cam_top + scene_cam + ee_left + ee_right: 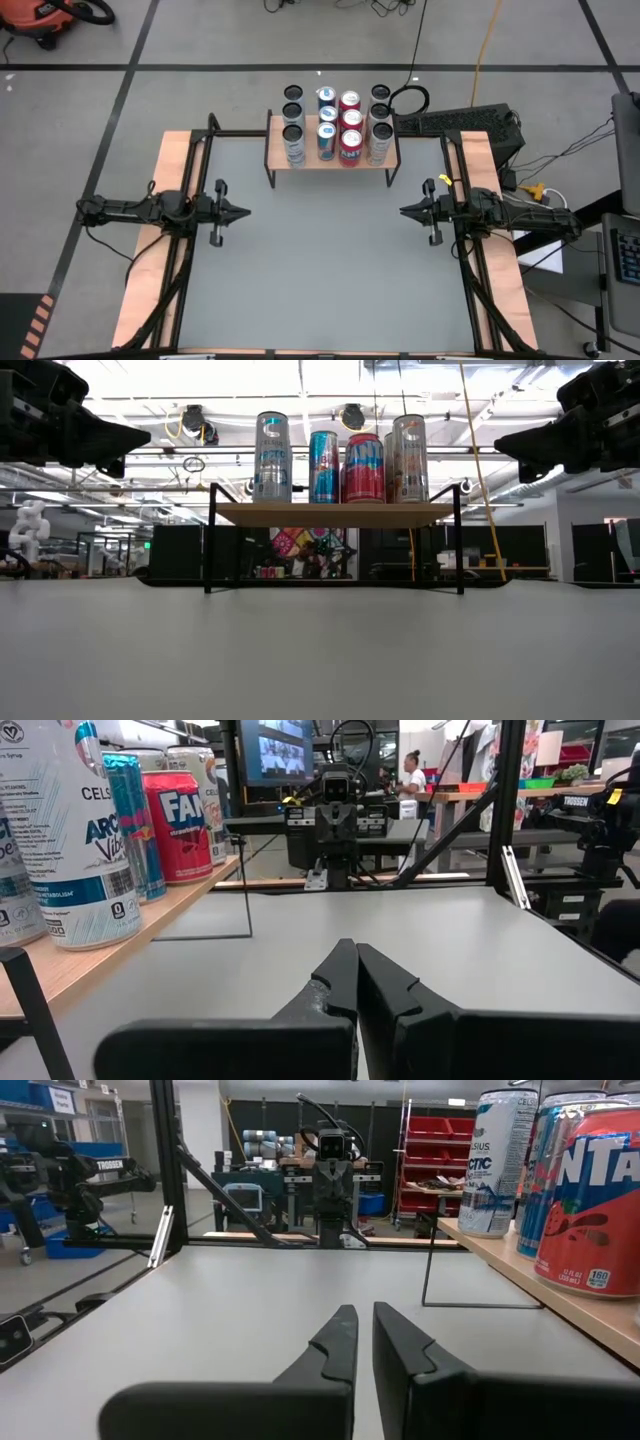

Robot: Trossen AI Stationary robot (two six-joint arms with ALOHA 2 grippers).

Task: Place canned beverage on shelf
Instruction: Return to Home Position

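Note:
The shelf [310,164], a low rack with a light wooden top on thin black legs, stands at the middle of the table's far edge. Several canned beverages [350,125] stand upright on it in rows: silver, blue and red cans [363,468]. My left gripper [248,212] hovers level over the table's left side, shut, pointing toward the right. My right gripper [402,211] hovers opposite it on the right side, shut, pointing left. Both are nearer than the shelf and hold nothing. The left wrist view shows the shut fingers [352,948]; the right wrist view shows the same [362,1312].
Pale wooden side boards with black rails run along the table's left [150,270] and right [495,270] sides. The grey table top [330,270] lies between the two grippers. Dark equipment [470,122] and cables sit beyond the far right corner.

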